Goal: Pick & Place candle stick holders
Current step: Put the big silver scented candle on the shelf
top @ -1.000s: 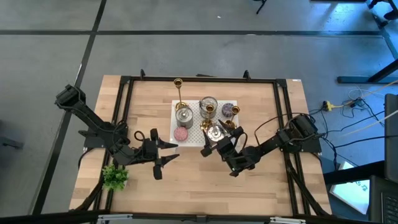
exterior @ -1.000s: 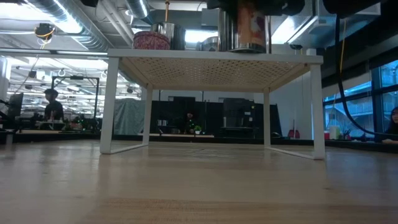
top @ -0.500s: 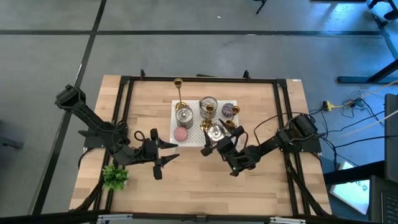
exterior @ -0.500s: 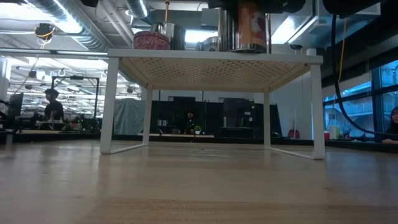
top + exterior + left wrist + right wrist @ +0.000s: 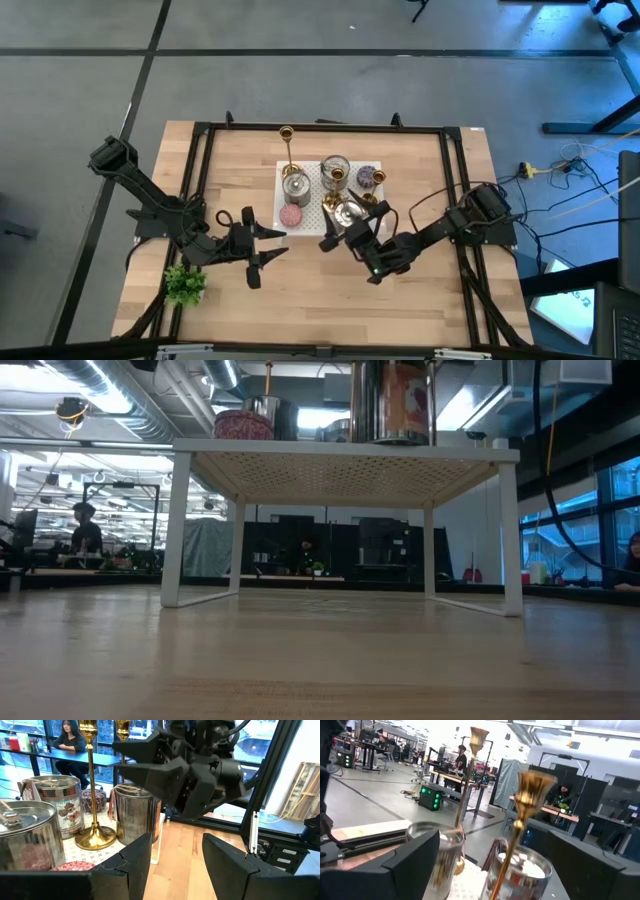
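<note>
Starting at the left edge of the wooden table (image 5: 230, 300): small green plant (image 5: 185, 284) sits near the front-left corner, just beside the left arm. Left gripper (image 5: 268, 246) hovers high over bare wood just left of the white rack (image 5: 305, 222), fingers partly apart, holding nothing. Open tabletop lies in front of both arms, toward the near edge. On the rack: tall candle stick holder (image 5: 288, 150) at the back-left corner, silver tins (image 5: 295, 186) beside it, pink candle (image 5: 291, 215) at the front-left. More gold candle stick holders (image 5: 337, 176) stand mid-rack and toward the right side among the tins. Right gripper (image 5: 346, 222) sits over the rack's front-right part, jaws wide, a short gold holder between the fingers in the wrist view, no contact visible. Bare wood to the right of the rack up to the black frame (image 5: 455, 170).
</note>
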